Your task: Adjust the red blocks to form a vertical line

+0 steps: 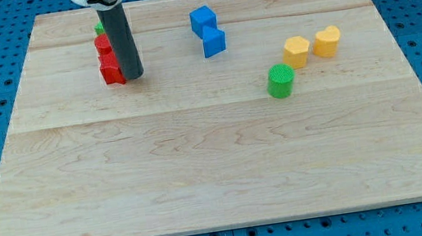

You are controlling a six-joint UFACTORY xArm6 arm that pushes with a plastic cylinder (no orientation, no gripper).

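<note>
Since the whole job comes down to how the reds sit against my rod, here's the layout: my tip (134,77) is planted on the wooden board (219,175) right at the right-hand side of the red stack, touching or as good as touching the lower red block (111,69). So the task's things lie to the view's left of my tip, tight against it.

There are two reds I can make out. The upper red block (103,44) sits just above the lower one toward the view's top, partly hidden behind the rod, so I can't tell its exact shape. Their shared long axis already runs roughly top to bottom in the view, though the upper one looks nudged a hair further left than the lower. A bit of a green block (99,25) peeks out above them, mostly hidden too.

No jaws on this thing, it's just a bare rod, nothing to open or close, and it's holding nothing.

My guess is the line is nearly done and what's left is a small sideways correction, and since I'm on the right of the pair, any push from here sends a red leftward.

Everything else is well off to my right: a blue cube, a blue triangular block, a green cylinder (280,81) and two yellow blocks (311,46).
</note>
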